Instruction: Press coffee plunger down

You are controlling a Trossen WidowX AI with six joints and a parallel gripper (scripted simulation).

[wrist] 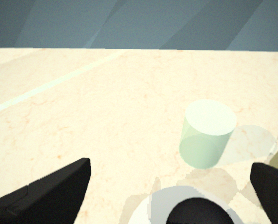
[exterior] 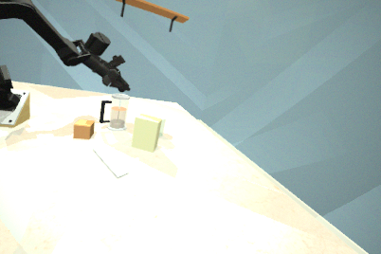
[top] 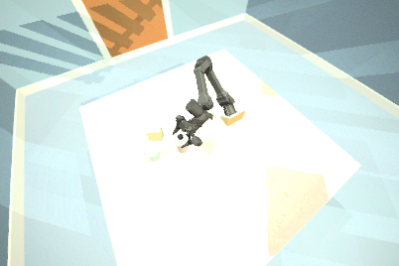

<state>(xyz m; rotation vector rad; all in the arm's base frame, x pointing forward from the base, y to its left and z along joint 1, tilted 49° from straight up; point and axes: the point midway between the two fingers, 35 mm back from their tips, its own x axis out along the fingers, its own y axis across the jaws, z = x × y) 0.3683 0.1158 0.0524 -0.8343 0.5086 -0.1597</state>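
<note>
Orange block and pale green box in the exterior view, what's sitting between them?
The coffee press, upright with its black handle facing the orange block; the pale green box is on its other side. The open gripper hangs above it.

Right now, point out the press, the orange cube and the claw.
Press [exterior: 117, 116], exterior view, on the glass body.
Orange cube [exterior: 83, 129], exterior view, on its front face.
Claw [wrist: 172, 192], wrist view, midway between the open fingertips.
</note>
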